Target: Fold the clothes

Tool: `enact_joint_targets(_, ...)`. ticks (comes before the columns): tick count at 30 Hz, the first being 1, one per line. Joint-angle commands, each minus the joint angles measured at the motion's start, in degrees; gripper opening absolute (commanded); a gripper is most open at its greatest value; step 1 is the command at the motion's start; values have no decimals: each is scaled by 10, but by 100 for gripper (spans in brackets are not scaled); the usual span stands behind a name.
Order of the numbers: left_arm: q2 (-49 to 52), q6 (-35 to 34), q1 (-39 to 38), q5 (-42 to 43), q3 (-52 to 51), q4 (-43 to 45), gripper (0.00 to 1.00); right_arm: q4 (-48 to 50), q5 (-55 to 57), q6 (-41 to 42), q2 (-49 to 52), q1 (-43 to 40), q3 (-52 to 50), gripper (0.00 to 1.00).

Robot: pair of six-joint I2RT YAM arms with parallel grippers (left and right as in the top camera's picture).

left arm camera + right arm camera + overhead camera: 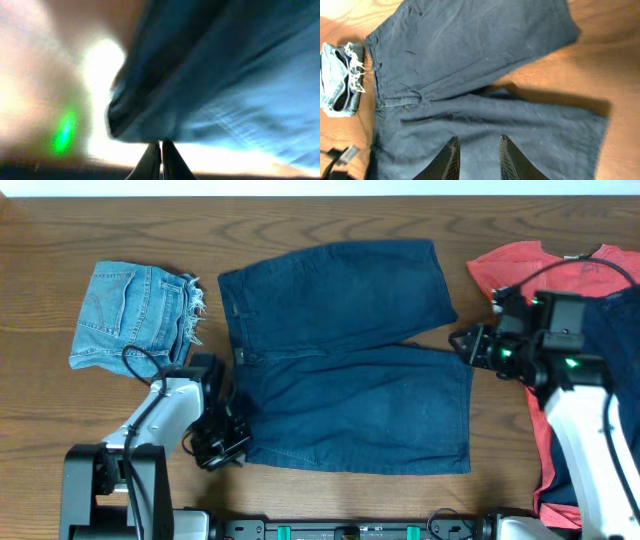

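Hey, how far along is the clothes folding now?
Done: the denim shorts look folded, top left. In hand: the navy shorts lie flat, unfolded; left gripper shut at their waistband corner, right gripper open at the leg hems. Left: fold those, then the red T-shirt on the right.

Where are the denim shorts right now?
Overhead, the denim shorts lie on the table's left side, just left of the navy shorts' waistband.

I record the spread shorts [340, 350] flat at mid-bench [330, 220], waistband toward the left. The denim shorts [130, 315] lie apart on their left. The T-shirt [520, 270] lies at the right, with another garment [610, 330] on it. The left pincer [222, 442] sits at the waistband's near corner. The right pincer [468, 345] sits beside the leg ends.
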Motion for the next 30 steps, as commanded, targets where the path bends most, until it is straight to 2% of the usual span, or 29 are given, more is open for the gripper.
enact_joint_targets(1, -12, 2, 19, -16, -1, -28, 6, 58, 1, 7, 59, 27, 5, 29)
enact_joint_targets(7, -44, 17, 28, -12, -1, -46, 6, 288, 10, 77, 170, 35, 8, 48)
enact_joint_targets(9, -57, 24, 28, 17, 2, -28, 6, 336, 12, 112, 210, 35, 18, 48)
enact_joint_targets(13, -87, 63, 27, 106, 31, 33, 8, 344, -10, 137, 284, 36, 69, 53)
enact_joint_targets(16, -109, 65, 27, 84, 40, 87, 24, 314, -21, 135, 314, 35, 111, 53)
enact_joint_targets(20, -96, 49, 27, 42, 30, 105, 32, 266, -21, 117, 314, 36, 151, 55)
enact_joint_targets(25, -37, 40, 27, 39, 0, 141, 31, 196, -20, 103, 313, 36, 206, 54)
enact_joint_targets(28, 5, 31, 27, 39, -16, 149, 14, 184, -20, 104, 313, 36, 219, 54)
enact_joint_targets(30, 31, 22, 27, 33, -25, 132, 6, 185, -18, 104, 313, 36, 219, 54)
